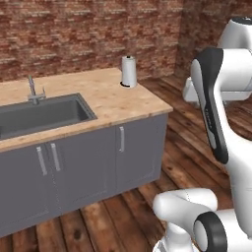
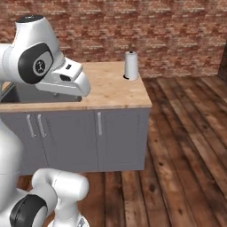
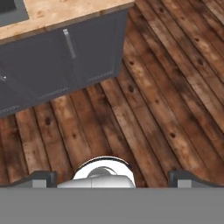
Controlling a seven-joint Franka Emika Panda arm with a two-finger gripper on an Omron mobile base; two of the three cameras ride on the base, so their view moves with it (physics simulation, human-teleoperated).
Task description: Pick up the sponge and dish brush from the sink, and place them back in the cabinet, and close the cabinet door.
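The dark grey sink (image 1: 42, 115) with its slim metal faucet (image 1: 33, 91) is set in the light wood countertop (image 1: 118, 101); its corner also shows in the hand view (image 3: 11, 11). The sponge and dish brush are hidden from view, and what I see of the basin is bare. The cabinet and the cabinet door are in view. My gripper (image 3: 113, 177) is open, its fingertips (image 3: 43, 178) far apart with nothing between them. It hangs over the wooden floor in front of the counter, well to the right of the sink. The hand (image 2: 66, 80) points downward.
A white paper towel roll (image 1: 129, 71) stands at the counter's back right corner (image 2: 131, 65). Grey under-counter cabinets (image 1: 88, 167) with silver bar handles face me. A brick wall (image 1: 88, 34) runs behind. Open plank floor (image 2: 186, 146) lies to the right.
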